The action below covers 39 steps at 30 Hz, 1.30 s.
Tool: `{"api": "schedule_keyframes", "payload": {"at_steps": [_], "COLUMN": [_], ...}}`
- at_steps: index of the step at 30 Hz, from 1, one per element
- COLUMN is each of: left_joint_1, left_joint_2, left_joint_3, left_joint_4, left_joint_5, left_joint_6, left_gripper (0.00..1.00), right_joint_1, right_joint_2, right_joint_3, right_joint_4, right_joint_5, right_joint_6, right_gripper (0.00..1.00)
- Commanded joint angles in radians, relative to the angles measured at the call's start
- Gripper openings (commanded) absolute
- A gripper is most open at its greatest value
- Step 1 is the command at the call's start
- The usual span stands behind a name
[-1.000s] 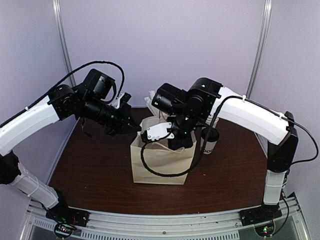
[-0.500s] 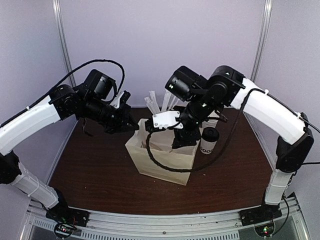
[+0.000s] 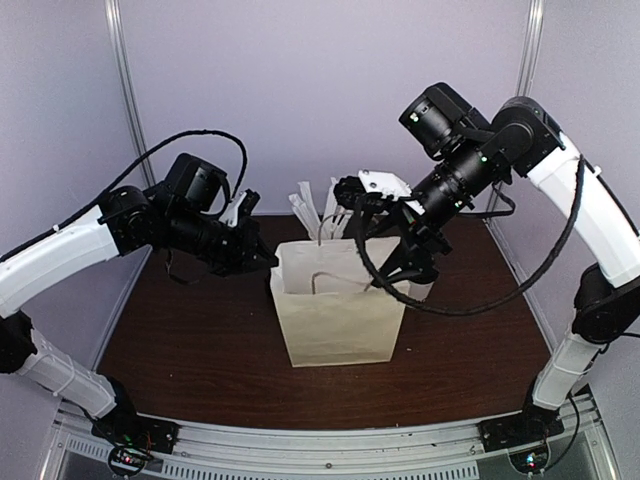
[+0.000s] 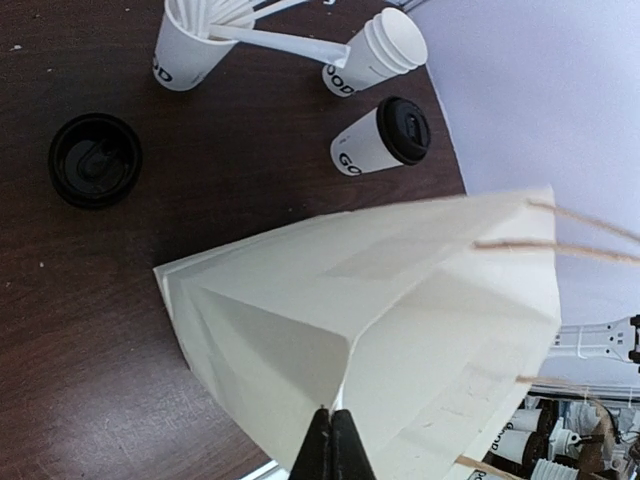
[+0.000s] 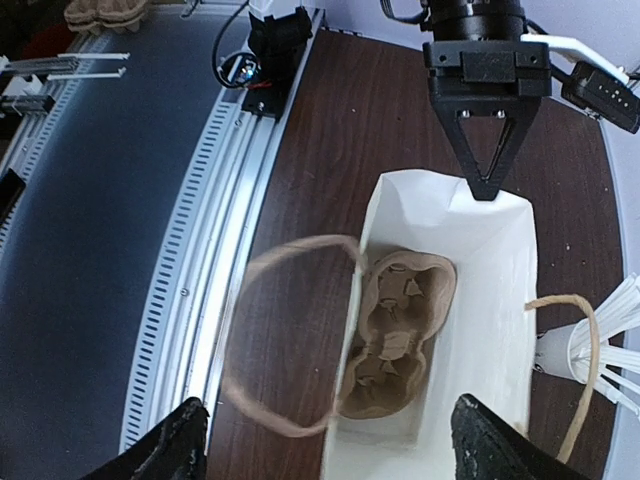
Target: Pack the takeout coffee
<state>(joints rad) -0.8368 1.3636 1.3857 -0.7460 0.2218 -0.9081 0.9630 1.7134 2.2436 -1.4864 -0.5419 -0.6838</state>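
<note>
Paper bag [image 3: 335, 320] one; takeout coffee [image 4: 378, 140] one; loose black lid [image 4: 95, 160] one.

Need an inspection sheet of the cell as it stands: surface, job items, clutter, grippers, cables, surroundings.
Surface: dark brown table, a few pale specks.
Job's things: takeout coffee upright on the table outside the paper bag, lid on. Bag upright and open, with a cardboard cup carrier lying inside.
Clutter: cup of straws, stack of lidless cups and loose black lid, all on the table.
Grippers: left gripper shut on the bag's rim; right gripper open above the bag's mouth, holding nothing.
Cables: right arm's cable loop hangs beside the bag's top; cannot tell if they touch.
Surroundings: lilac walls, metal rail at the near edge.
</note>
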Motion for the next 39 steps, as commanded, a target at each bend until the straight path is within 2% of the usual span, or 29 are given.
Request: {"api": "schedule_keyframes", "payload": {"at_steps": [1, 5, 11, 14, 16, 19, 22, 25, 27, 36, 39], "left_joint_1": [-0.012, -0.018, -0.019, -0.017, -0.012, 0.002, 0.011, 0.027, 0.043, 0.071, 0.073], "left_joint_2": [-0.025, -0.006, -0.031, -0.017, 0.002, 0.038, 0.098, 0.196, 0.258, 0.413, 0.463], "left_joint_3": [-0.055, -0.001, 0.025, 0.103, 0.167, 0.254, 0.32, 0.402, 0.467, 0.584, 0.618], "left_joint_4": [0.219, 0.179, 0.075, -0.032, -0.086, -0.116, -0.126, -0.179, -0.217, -0.23, -0.234], "left_joint_5": [0.103, 0.081, -0.016, -0.085, -0.126, -0.143, -0.117, -0.079, -0.043, 0.151, 0.175], "left_joint_6": [-0.023, -0.013, 0.001, 0.078, 0.157, 0.327, 0.565, 0.732, 0.78, 0.869, 0.88], "left_gripper": [0.0, 0.0, 0.0, 0.35, 0.52, 0.66, 0.73, 0.75, 0.76, 0.76, 0.74], "right_joint_1": [-0.011, -0.003, -0.009, -0.009, -0.007, 0.002, 0.007, 0.01, 0.011, 0.009, 0.009], "right_joint_2": [-0.005, 0.032, -0.036, -0.032, -0.034, -0.046, -0.053, -0.051, -0.047, -0.043, -0.024], "right_joint_3": [-0.018, 0.058, 0.046, -0.022, -0.065, -0.105, -0.119, -0.125, -0.122, -0.185, -0.18], "right_joint_4": [-0.034, -0.081, -0.004, -0.024, -0.023, -0.017, 0.0, 0.033, 0.036, 0.114, 0.125], "right_joint_5": [-0.216, -0.322, -0.156, -0.128, -0.128, -0.113, -0.082, -0.032, -0.007, 0.143, 0.177], "right_joint_6": [0.03, 0.01, 0.015, -0.003, -0.002, -0.005, -0.004, 0.028, 0.03, 0.075, 0.085], "right_gripper": [0.84, 0.83, 0.83, 0.83, 0.84, 0.84, 0.84, 0.84, 0.84, 0.83, 0.82]}}
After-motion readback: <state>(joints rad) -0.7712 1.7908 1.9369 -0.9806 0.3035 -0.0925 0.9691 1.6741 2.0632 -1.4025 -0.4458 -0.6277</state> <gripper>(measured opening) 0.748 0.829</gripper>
